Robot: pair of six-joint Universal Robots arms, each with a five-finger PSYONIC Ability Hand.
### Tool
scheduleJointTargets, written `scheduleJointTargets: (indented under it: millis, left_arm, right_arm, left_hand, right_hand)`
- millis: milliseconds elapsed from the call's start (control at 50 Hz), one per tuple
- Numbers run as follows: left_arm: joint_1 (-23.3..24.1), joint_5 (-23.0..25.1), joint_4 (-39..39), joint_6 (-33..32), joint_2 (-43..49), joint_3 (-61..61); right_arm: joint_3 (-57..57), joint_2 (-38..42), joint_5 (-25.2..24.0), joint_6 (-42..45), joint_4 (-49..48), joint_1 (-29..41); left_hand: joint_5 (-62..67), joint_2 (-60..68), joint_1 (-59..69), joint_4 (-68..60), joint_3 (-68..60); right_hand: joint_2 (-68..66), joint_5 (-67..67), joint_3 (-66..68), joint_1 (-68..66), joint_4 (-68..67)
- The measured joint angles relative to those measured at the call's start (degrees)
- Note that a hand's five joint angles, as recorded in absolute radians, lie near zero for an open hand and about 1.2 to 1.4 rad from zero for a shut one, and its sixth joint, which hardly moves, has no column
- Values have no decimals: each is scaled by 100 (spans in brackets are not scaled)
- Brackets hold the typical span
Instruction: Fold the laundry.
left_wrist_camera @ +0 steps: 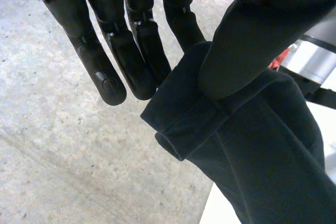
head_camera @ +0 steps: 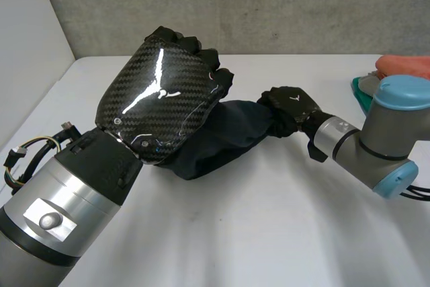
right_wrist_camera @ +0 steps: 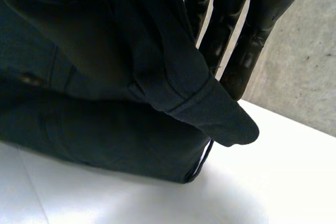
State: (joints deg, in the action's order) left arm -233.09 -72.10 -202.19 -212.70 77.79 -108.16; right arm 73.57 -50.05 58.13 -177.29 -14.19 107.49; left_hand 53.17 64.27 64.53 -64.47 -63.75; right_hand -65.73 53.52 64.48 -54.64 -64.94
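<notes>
Closest in, the left hand [head_camera: 158, 99] is lifted up. It pinches a hemmed edge of the dark cloth [head_camera: 228, 132] between its thumb and its straight fingers [left_wrist_camera: 113, 72]. The cloth hangs in a bunch between both hands, with its low part down by the white table [head_camera: 269, 233]. Further over, the right hand [head_camera: 289, 107] pinches the other end by a hem too. At the far side lies a pile of clothes [head_camera: 402, 66], orange and green. No fold looks made yet. I think the cloth must first be laid flat, and the pile is waiting too.
</notes>
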Motion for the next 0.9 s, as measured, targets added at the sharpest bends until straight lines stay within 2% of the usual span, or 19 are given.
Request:
scheduleJointTargets:
  millis: [80,180,200,280,300,320,480,580,720,820,900]
  left_arm:
    - [-92,-37,9,-7,-4,-22]
    - [-305,-186,82,-9,-9,-58]
    - [-390,-254,140,-9,-9,-69]
    - [-487,-331,232,-8,-9,-79]
    - [-584,-403,372,-6,1,-85]
    - [-618,-425,437,-6,10,-85]
    - [-735,-471,774,-3,337,-61]
    - [-739,-461,796,-12,872,71]
    - [-765,-467,680,-58,1930,651]
    - [-833,-597,334,-139,2748,1545]
    - [-880,-883,-227,-311,3395,2809]
  right_arm:
    - [42,-360,-2,106,170,-73]
    - [137,-1157,-48,488,795,-427]
    - [166,-1500,-72,749,1195,-597]
    - [191,-1853,-81,1095,1684,-758]
    - [221,-2379,-60,1771,2511,-937]
    - [237,-2600,-38,2108,2877,-986]
    - [442,-3474,213,3704,4347,-1010]
    - [630,-3440,494,4039,4536,-869]
    - [426,-2645,1057,4125,4257,-474]
    - [-213,-1915,1520,4104,3516,-205]
    - [-959,-1423,1776,4056,2200,-12]
  left_hand:
    - [-1,0,0,0,0]
    - [9,0,0,0,0]
    - [9,0,0,0,0]
    - [9,0,0,0,0]
    - [9,0,0,0,0]
    - [9,0,0,0,0]
    - [9,0,-2,1,0]
    - [10,0,0,0,0]
    - [49,38,0,-36,-44]
    - [95,125,0,-133,-139]
    - [227,276,1,-280,-290]
  right_hand:
    - [-171,232,214,-155,-282]
    - [-171,233,214,-155,-286]
    - [-171,233,214,-155,-286]
    - [-171,232,282,-155,-327]
    - [-171,232,331,-155,-331]
    - [-171,233,347,-155,-331]
    - [-171,233,347,-155,-332]
    - [-171,233,347,-155,-332]
    - [-171,234,347,-155,-332]
    - [-171,256,347,-155,-332]
    - [-171,256,347,-155,-332]
